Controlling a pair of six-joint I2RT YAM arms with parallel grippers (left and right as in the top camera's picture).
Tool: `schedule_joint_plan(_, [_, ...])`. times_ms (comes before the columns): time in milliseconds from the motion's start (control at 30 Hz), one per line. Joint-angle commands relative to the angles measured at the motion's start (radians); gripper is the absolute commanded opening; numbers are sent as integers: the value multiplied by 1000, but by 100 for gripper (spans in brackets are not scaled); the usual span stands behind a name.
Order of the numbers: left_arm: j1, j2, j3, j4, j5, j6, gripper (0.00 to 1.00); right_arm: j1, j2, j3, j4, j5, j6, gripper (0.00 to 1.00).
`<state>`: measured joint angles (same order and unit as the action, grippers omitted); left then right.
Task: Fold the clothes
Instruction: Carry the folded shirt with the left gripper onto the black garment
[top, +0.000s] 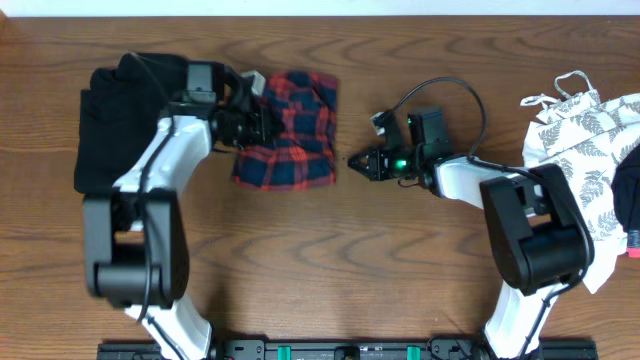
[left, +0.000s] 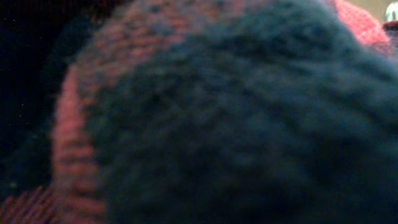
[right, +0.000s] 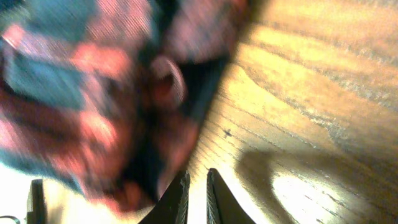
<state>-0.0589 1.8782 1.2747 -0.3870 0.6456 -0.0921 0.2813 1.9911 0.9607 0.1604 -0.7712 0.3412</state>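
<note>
1. The right pincer (top: 362, 160) is low over the bare worktop (top: 400, 260), just right of the plaid shirt (top: 300, 150). Its jaws are almost together and hold nothing.
2. The left pincer (top: 265, 125) is closed on the left edge of this bunched shirt; cloth fills its wrist view.
3. A black garment (top: 105, 130) lies left of the shirt, and a leaf-print garment (top: 585, 125) is at the right edge.

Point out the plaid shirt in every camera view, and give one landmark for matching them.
Overhead: the plaid shirt lies left of centre.
Left wrist: it fills nearly the whole frame, close and blurred.
Right wrist: upper left, blurred, its edge against bare wood.
Shared landmark: the wooden table, plain in overhead and right wrist; hardly visible in left wrist.
</note>
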Motion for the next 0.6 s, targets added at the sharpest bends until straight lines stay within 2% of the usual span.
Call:
schedule_joint_plan(0, [9, -78, 22, 7, -83, 10, 6, -41, -87, 2, 3, -33, 2, 11])
schedule_joint_plan(200, [31, -100, 26, 7, -299, 39, 6, -84, -166, 2, -46, -51, -10, 10])
schedule_joint_plan(367, [68, -100, 27, 7, -425, 103, 6, -93, -220, 2, -109, -46, -53, 9])
schedule_joint_plan(467, [107, -100, 33, 4, -420, 118, 6, -100, -243, 2, -117, -45, -54, 9])
schedule_joint_plan(567, [163, -100, 48, -4, -332, 93, 6, -111, -264, 2, -133, -45, -54, 9])
